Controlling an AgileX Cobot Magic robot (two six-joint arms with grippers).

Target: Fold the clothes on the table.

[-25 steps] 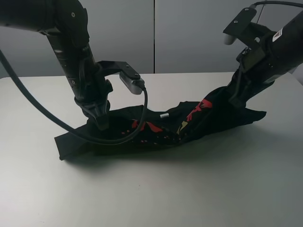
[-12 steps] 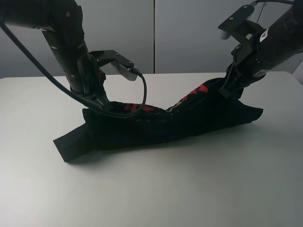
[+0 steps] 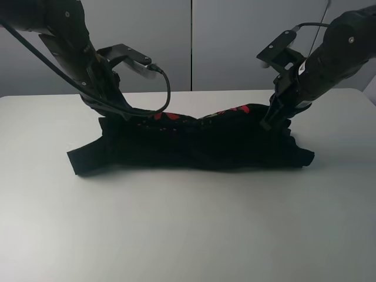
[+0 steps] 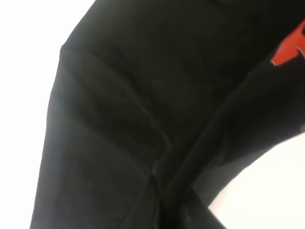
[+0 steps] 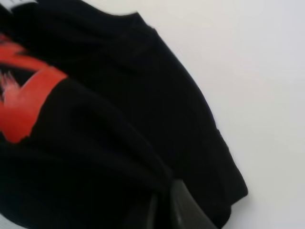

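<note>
The black T-shirt (image 3: 200, 144) hangs stretched between my two grippers, its top edge nearly level and its lower part resting on the white table (image 3: 188, 235). Red print (image 3: 235, 110) shows along the top edge. My left gripper (image 3: 118, 113) is shut on the shirt's left end. My right gripper (image 3: 267, 123) is shut on its right end. The left wrist view shows black cloth (image 4: 143, 109) with a red patch (image 4: 290, 47). The right wrist view shows black cloth (image 5: 143, 109), red print (image 5: 24, 95) and one grey fingertip (image 5: 183, 210). The neck tag is hidden.
A sleeve (image 3: 85, 160) trails onto the table at the shirt's left end. A black cable (image 3: 167, 94) loops from the left arm over the shirt's top edge. Grey wall panels (image 3: 194, 41) stand behind the table's far edge.
The left gripper has moved its end of the shirt back. The right gripper has moved left and a little lower. The shirt's top edge has gone from sloped to nearly level.
</note>
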